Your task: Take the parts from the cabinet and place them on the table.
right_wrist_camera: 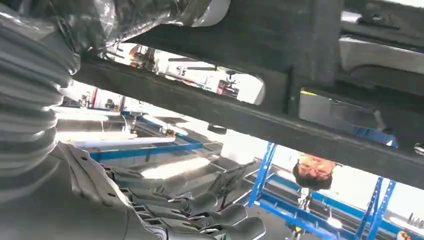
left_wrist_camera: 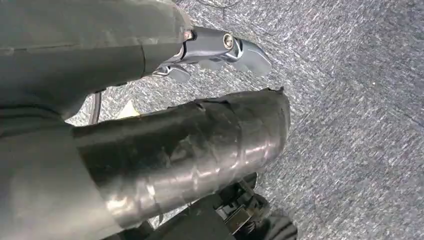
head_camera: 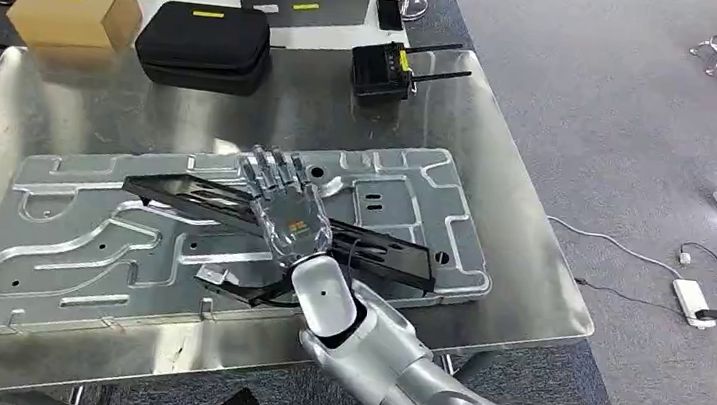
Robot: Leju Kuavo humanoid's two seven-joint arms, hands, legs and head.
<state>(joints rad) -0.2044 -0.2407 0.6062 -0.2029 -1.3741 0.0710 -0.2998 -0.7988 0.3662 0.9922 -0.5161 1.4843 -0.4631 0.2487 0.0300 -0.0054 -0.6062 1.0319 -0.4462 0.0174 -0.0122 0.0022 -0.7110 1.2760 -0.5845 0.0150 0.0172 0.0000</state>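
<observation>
Steel-topped table [head_camera: 500, 157], polished and reflective, carrying a large pressed metal panel [head_camera: 80, 234] that lies flat and spans most of its near half. Across the panel, running diagonally, lies a long black frame part [head_camera: 385, 251], one end toward the table's left, the other near the panel's right edge.

Right robot hand [head_camera: 283, 210]: reaches in from below on a silver arm and rests palm down on the middle of the black frame part, fingers extended forward and close together. Whether the thumb hooks beneath the part cannot be told from above. In the right wrist view, dark fingers [right_wrist_camera: 220, 215] lie stretched out beside one another with the black bars of the frame part [right_wrist_camera: 240, 120] just past them; a firm grasp cannot be confirmed there either.

Left robot hand [left_wrist_camera: 220, 47]: hangs over grey carpet [left_wrist_camera: 350, 100], its metal fingers extended with nothing between them.

Far edge of the table: a cardboard box [head_camera: 75, 7] at the left, a black zipped case [head_camera: 205, 44] beside it, and a black radio unit with two antennas [head_camera: 386, 70] further right. A white device with a cable [head_camera: 694, 301] lies on the carpet [head_camera: 645, 112] to the right of the table.
</observation>
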